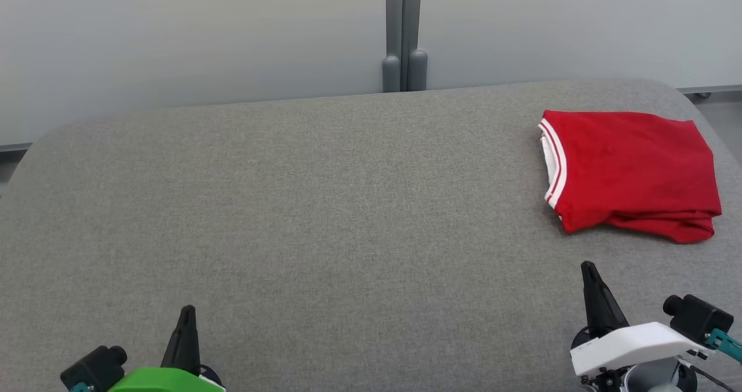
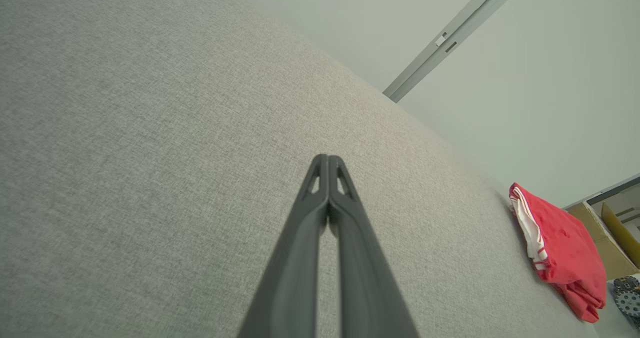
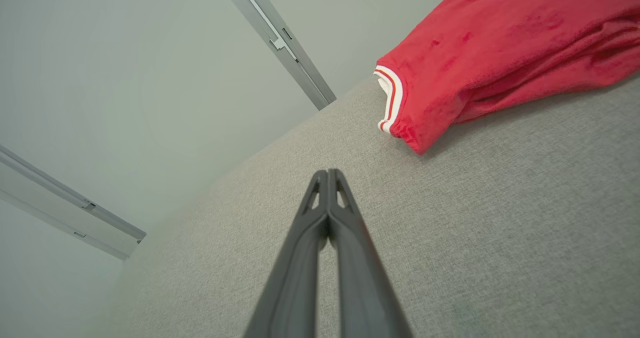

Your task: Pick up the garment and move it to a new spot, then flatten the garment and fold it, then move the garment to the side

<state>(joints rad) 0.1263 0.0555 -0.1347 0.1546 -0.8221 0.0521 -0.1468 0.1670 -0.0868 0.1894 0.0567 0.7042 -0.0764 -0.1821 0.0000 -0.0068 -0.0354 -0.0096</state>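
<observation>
The garment (image 1: 632, 171) is red with a white-and-red striped trim and lies folded into a compact rectangle at the far right of the grey table (image 1: 324, 206). It also shows at the right edge of the left wrist view as the garment (image 2: 565, 250) and at the top right of the right wrist view as the garment (image 3: 500, 48). My right gripper (image 1: 589, 265) sits below the garment, apart from it, shut with nothing in it; its tips (image 3: 327, 172) meet. At the lower left my left gripper (image 1: 188, 309) is shut and empty too, fingertips (image 2: 326, 157) pressed together.
A pale wall with a grey vertical post (image 1: 404, 32) stands behind the table. The table's right edge runs close past the garment. Cardboard boxes (image 2: 607, 238) stand beyond that edge. The wide grey surface spreads between the two grippers.
</observation>
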